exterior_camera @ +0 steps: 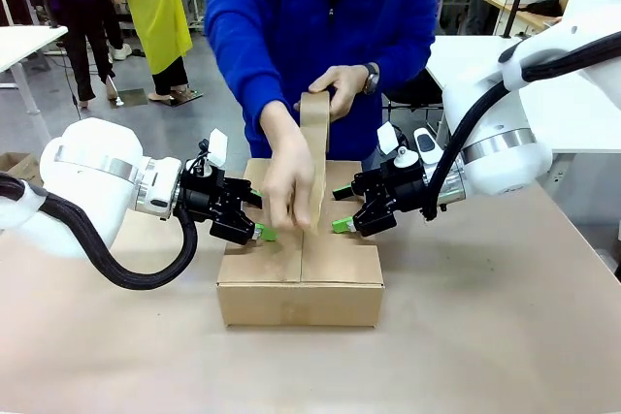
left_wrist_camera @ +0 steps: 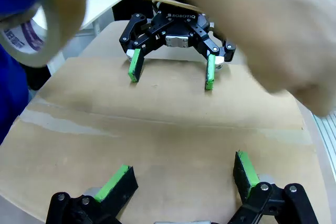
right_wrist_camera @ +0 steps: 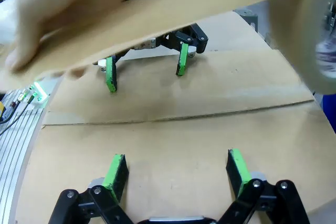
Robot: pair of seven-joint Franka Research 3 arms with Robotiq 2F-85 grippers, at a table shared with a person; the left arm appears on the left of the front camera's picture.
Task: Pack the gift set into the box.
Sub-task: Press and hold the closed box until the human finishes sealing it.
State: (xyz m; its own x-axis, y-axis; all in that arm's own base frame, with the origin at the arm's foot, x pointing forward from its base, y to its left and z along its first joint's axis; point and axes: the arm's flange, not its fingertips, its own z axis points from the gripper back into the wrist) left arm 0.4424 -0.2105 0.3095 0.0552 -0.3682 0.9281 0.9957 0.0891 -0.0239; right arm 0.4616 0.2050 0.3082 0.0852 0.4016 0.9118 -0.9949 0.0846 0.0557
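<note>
Lying flaps-closed, long axis front to back, the box [exterior_camera: 301, 283] sits between wide-spread left tool [exterior_camera: 260, 224] and right tool [exterior_camera: 342, 210].

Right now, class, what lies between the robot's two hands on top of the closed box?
The box's closed flaps and centre seam, with the person's hand pulling brown tape above it, between left hand and right hand; front view.

A plain brown box [exterior_camera: 301, 278] is sitting on a tan worktop [exterior_camera: 485, 336]. A person in a bright blue sleeve [exterior_camera: 243, 46] is pulling brown tape [exterior_camera: 314, 143] from a roll. Both grippers, left [exterior_camera: 260, 230] and right [exterior_camera: 342, 224], are showing black bodies with green pads on white arms.
</note>
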